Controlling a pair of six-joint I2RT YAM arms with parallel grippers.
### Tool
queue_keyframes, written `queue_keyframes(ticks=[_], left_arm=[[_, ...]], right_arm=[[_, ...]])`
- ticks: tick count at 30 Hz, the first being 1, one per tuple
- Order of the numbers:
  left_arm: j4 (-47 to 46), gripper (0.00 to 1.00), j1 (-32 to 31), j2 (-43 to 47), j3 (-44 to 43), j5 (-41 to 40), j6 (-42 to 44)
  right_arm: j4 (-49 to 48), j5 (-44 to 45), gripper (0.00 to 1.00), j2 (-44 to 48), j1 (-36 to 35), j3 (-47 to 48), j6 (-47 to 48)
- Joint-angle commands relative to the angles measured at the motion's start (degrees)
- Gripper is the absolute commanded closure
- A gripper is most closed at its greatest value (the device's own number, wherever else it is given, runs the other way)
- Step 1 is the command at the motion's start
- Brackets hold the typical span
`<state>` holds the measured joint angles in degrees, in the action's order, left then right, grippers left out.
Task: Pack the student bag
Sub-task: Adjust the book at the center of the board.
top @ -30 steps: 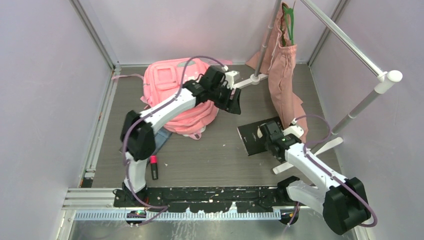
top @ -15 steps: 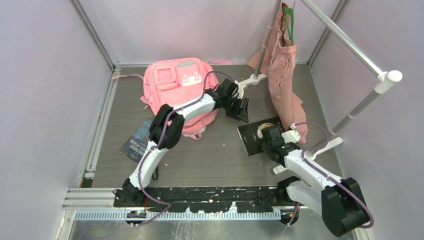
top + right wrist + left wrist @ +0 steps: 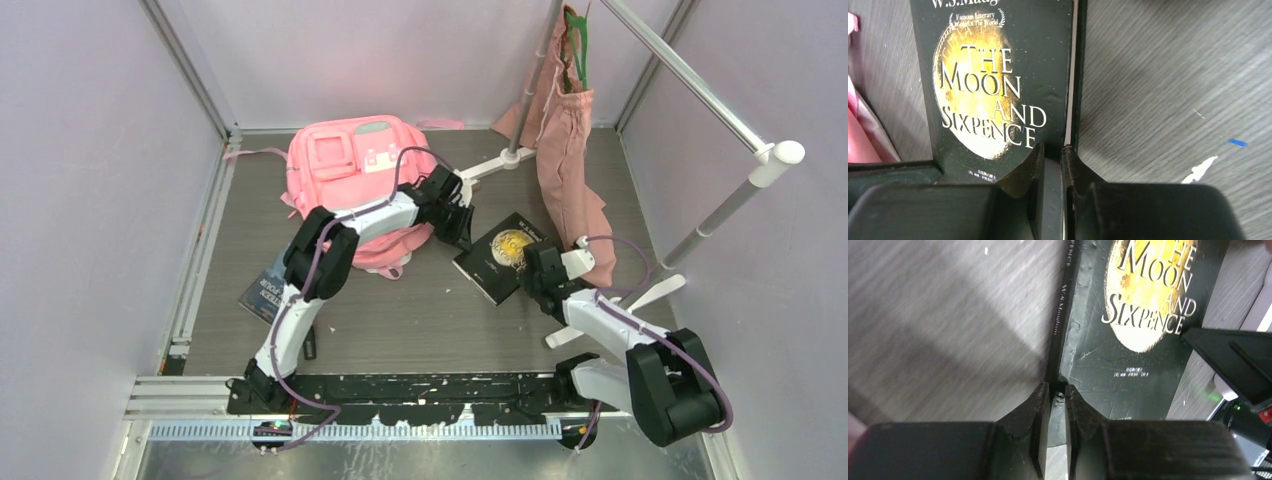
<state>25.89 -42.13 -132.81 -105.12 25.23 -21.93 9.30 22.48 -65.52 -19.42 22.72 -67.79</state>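
Left gripper (image 3: 1057, 390) is pinching, nearly closed, the spine edge of a black book (image 3: 503, 255) reading "The Moon and Sixpence". Right gripper (image 3: 1053, 150) is clamping its page edge. Student bag (image 3: 350, 160) is lying back-left on the grey wood-grain table (image 3: 420, 310), with lilac walls (image 3: 100, 150) around it.

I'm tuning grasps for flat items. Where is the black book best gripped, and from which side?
Probably by its thin edges, as the black book is too broad to span: left hand pinches the spine side, right hand the page-edge side, each from its own side.

black book (image 3: 498, 258): between both finger pairs
left gripper (image 3: 463, 226): apparently clamped on its edge
right gripper (image 3: 535, 272): at the opposite edge
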Motion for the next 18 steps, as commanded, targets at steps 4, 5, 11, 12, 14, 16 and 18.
queue_keyframes(ticks=[4,5,11,12,14,16,18], left_arm=[[5.1,0.85,-5.7,10.6,13.1,4.5,-2.6],[4.9,0.85,-7.1,12.3,15.2,4.0,-3.0],[9.3,0.83,-15.5,17.9,19.8,2.5,-4.9],[11.5,0.83,-16.4,18.7,19.2,2.1,-4.2],[15.3,0.83,-16.8,20.4,17.7,1.8,-3.2],[20.2,0.82,-16.4,21.3,13.9,-0.6,-1.7],[24.3,0.8,-14.8,21.1,8.8,-3.4,0.7]], right_arm=[[4.5,-8.9,0.85,-3.0,-1.0,1.7,8.6],[5.6,-7.9,0.84,-2.7,-1.0,2.2,9.4],[9.7,-3.9,0.7,-2.3,-1.0,7.0,16.0],[10.4,-3.7,0.65,-2.2,-0.9,7.8,17.0],[11.6,-4.2,0.55,-1.6,-1.0,8.9,18.6],[12.9,-5.0,0.5,-0.5,-0.9,9.4,19.6],[14.6,-5.4,0.46,1.4,-1.0,9.6,20.2]])
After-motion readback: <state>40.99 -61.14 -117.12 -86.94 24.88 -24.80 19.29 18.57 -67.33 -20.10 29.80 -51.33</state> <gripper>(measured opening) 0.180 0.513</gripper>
